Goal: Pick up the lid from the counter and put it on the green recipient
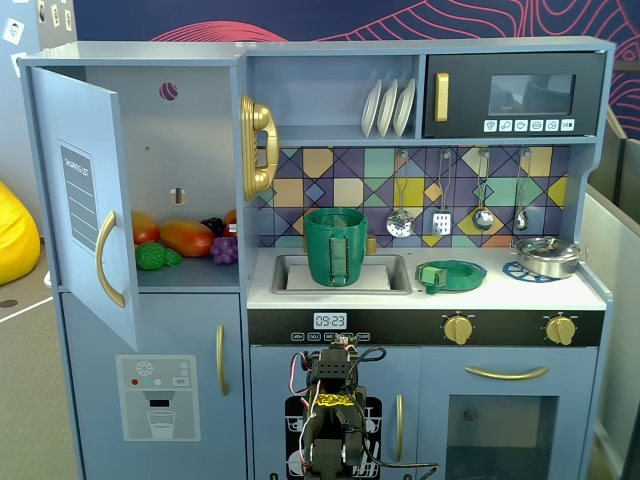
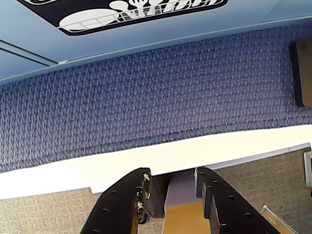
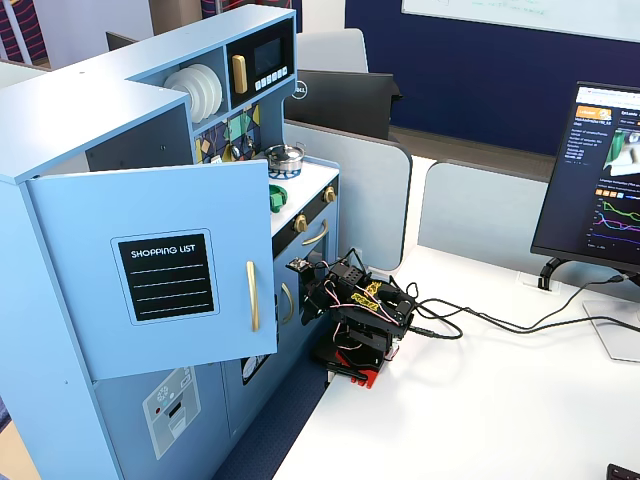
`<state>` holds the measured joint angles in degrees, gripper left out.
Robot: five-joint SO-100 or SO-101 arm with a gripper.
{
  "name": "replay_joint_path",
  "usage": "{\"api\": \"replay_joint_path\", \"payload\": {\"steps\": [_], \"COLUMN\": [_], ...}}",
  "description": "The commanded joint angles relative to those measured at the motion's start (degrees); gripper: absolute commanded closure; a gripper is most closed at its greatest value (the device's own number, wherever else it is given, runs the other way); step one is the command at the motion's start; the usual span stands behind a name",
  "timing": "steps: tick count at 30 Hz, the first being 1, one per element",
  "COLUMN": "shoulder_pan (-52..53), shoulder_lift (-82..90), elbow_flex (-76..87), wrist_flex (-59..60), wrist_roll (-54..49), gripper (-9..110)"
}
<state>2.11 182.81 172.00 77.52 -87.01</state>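
Observation:
The green recipient (image 1: 335,247) is a tall dark-green pot standing in the sink, its ribbed handle facing the camera. The lid (image 1: 450,273), a flat green disc with a side tab, lies on the white counter to the pot's right; a sliver of it shows in a fixed view (image 3: 278,197). In the wrist view my gripper (image 2: 172,173) is open and empty, its black fingers (image 2: 122,204) apart, pointing down at blue carpet and the white table edge. The arm (image 1: 335,415) sits folded low in front of the kitchen, far below the counter.
A silver metal pot (image 1: 547,257) stands on the right burner. The fridge door (image 1: 85,200) hangs open at the left, with toy fruit (image 1: 185,238) inside. The arm's base (image 3: 360,330) stands on a white table with cables; a monitor (image 3: 600,180) is at the right.

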Motion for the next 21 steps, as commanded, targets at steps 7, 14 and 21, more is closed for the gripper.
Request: {"api": "replay_joint_path", "payload": {"steps": [7, 14, 21], "shoulder_pan": [-1.76, -1.67, 5.19], "shoulder_lift": [-0.62, -0.62, -8.00], "elbow_flex": [-0.26, -0.26, -10.99], "wrist_flex": [10.28, 9.93, -13.97], "wrist_roll": [0.35, 0.09, -6.50], "gripper": [101, 101, 101]}}
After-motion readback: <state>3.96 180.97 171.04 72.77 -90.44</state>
